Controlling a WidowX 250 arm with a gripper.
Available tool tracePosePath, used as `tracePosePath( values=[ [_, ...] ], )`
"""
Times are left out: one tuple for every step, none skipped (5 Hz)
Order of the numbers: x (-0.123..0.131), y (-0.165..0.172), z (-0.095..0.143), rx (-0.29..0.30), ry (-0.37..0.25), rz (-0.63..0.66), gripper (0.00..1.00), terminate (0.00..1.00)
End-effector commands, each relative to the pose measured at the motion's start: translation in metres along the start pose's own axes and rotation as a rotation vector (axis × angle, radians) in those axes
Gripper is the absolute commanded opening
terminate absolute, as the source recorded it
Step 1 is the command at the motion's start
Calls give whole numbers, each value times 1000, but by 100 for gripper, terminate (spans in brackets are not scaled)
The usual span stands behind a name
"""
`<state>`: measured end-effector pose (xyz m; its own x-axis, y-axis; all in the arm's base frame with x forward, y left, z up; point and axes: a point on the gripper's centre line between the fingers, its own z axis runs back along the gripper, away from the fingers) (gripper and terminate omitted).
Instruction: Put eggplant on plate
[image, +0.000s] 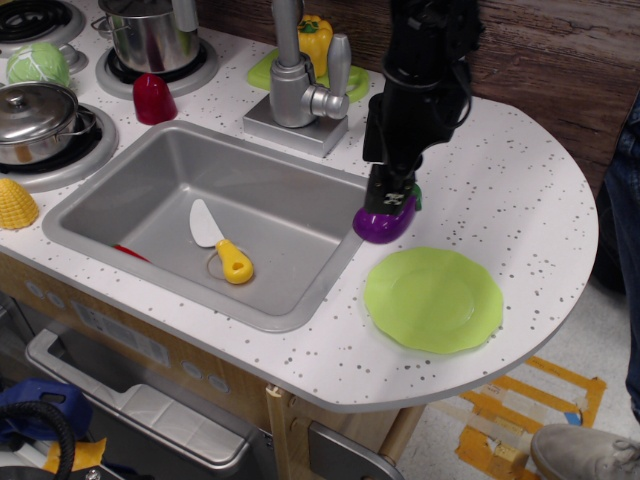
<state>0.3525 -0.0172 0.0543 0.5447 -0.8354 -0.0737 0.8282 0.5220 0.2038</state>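
The purple eggplant (383, 224) with its green stem cap lies on the speckled counter just right of the sink, a little up and left of the light-green plate (433, 299). The plate is flat on the counter near the front right edge and has nothing on it. My gripper (392, 197) hangs from the black arm and is just above the eggplant, not yet resting on it. The fingers merge with the eggplant, so their spacing is unclear.
The sink (140, 185) holds a toy knife (222, 245) with a yellow handle. A faucet (298, 80) stands behind it. A yellow pepper (315, 38) sits on a smaller green plate at the back. Pots, a cabbage and a red cup are at the left.
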Motion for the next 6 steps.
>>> tracePosePath(
  values=[
    [7, 11, 11, 14, -42, 169, 100, 0],
    [9, 12, 7, 21, -66, 262, 100, 0],
    [13, 14, 0, 19, -103, 340, 100, 0],
    [14, 15, -5, 18, -115, 400, 100, 0],
    [15, 17, -11, 17, -128, 448, 100, 0],
    [14, 17, -16, 7, -143, 462, 100, 0]
  ],
)
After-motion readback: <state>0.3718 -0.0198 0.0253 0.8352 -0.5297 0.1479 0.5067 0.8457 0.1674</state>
